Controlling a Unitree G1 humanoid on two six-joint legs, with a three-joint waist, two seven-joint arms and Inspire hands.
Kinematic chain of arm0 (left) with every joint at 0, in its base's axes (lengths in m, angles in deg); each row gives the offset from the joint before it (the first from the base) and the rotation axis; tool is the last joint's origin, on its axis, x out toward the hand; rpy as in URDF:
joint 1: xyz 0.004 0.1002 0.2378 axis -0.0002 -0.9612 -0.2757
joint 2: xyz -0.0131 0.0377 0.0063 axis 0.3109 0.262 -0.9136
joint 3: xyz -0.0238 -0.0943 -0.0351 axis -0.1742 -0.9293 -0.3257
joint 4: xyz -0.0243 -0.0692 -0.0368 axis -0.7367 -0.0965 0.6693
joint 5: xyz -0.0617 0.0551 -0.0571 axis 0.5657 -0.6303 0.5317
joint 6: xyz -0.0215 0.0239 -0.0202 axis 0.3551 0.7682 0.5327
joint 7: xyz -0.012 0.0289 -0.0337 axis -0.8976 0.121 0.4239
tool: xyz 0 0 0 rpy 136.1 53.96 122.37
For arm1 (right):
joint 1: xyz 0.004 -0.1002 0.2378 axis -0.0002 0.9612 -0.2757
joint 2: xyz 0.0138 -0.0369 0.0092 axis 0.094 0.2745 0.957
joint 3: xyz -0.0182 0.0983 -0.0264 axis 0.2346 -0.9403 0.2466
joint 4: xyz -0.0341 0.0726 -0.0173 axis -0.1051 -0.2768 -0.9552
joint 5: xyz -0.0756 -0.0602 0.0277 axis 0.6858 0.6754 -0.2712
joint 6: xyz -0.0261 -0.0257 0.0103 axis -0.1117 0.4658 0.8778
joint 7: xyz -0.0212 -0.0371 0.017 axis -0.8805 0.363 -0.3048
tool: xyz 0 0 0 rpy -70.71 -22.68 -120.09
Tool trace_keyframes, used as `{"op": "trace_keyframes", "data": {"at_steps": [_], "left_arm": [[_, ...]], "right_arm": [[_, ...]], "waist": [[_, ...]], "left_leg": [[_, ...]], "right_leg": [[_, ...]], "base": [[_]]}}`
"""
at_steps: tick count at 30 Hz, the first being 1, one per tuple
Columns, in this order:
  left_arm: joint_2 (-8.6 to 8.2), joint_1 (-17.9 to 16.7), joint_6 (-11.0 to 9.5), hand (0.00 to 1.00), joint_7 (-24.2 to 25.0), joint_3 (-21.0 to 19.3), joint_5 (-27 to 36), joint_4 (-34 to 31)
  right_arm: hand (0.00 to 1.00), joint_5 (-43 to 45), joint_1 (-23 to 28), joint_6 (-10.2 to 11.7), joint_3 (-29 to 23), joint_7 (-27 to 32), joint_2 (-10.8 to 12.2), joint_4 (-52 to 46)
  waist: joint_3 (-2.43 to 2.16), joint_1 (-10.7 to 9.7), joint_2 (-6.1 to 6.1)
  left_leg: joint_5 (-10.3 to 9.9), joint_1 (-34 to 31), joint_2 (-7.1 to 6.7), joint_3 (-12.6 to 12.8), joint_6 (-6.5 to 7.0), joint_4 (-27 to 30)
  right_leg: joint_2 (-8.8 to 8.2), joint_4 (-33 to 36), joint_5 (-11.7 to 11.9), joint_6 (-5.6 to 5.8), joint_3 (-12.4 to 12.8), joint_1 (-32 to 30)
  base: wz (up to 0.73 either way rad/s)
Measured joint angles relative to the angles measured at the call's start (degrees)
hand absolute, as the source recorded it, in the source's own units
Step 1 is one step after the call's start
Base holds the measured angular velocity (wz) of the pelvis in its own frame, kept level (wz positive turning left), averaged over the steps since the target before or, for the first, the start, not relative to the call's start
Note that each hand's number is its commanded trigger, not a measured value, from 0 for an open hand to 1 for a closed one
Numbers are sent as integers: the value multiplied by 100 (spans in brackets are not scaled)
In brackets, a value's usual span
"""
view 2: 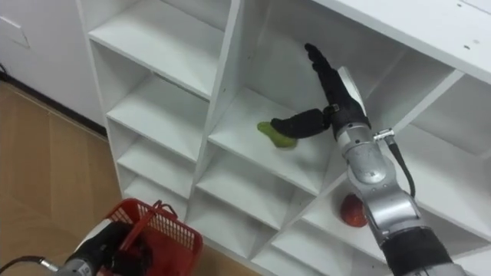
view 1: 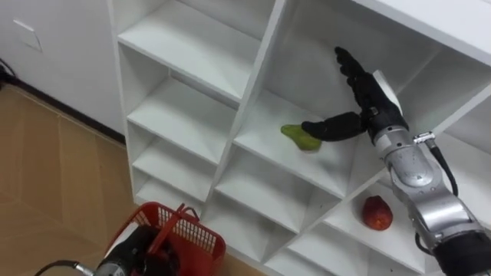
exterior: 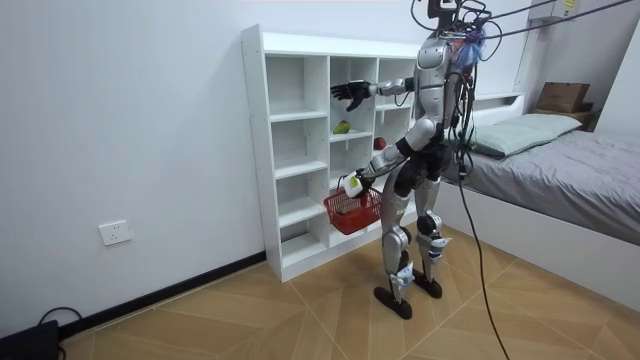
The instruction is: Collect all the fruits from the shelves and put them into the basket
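Right hand (view 1: 368, 98) spread open; I see green pear (view 1: 300, 138) at its thumb tip. Left hand (view 1: 136, 250) clutches red basket (view 1: 196, 236) handle.

I am working in a home bedroom: a bed (exterior: 570, 170) with a pillow (exterior: 520, 130) stands to the room view's right of the white closet (exterior: 256, 150), with wood flooring (exterior: 300, 320) below it.

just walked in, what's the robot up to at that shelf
The robot stands at the white shelf unit, gathering fruit. Its right hand reaches open into a middle compartment, with the thumb right by a green fruit lying there, not closed on it yet. Its left hand holds a red basket low beside the shelves. A red fruit sits in a lower compartment to the right.
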Motion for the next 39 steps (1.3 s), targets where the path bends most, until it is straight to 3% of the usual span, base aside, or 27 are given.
{"op": "trace_keyframes", "data": {"at_steps": [2,12,19,25,32,39], "left_arm": [[0,0,45,100,22,7,8,3],[-3,21,45,100,58,13,9,2],[-7,159,49,100,54,168,5,7],[-59,188,64,100,51,193,9,22],[-111,235,64,100,-10,298,11,52],[-159,259,105,100,-71,302,7,172]], "right_arm": [[0,-25,-166,-42,2,28,-37,211],[0,-338,-484,-115,7,-10,-43,838],[0,-342,-570,-134,31,-65,-42,1036],[0,-130,-583,-214,34,-155,-33,1069],[0,208,-584,-221,34,-174,-32,1069],[0,35,-584,-295,50,-174,-15,1083]], "waist": [[1,-5,-26],[31,21,-27],[120,24,92],[112,46,134],[100,28,284],[86,37,305]], "left_leg": [[10,-56,-11,-9,-1,3],[12,-213,-38,-44,4,4],[12,-316,-62,-95,10,18],[21,-477,-61,-107,12,98],[21,-491,-60,-112,13,48],[23,-482,-62,-116,13,46]], "right_leg": [[-11,2,1,-1,-107,-40],[-26,2,0,-1,-128,-208],[-31,-3,0,0,-116,-283],[-24,3,0,-1,-112,-435],[-25,4,0,0,-113,-446],[-25,7,0,0,-110,-438]], "base": [[10],[2],[3],[0],[0],[0]]}}
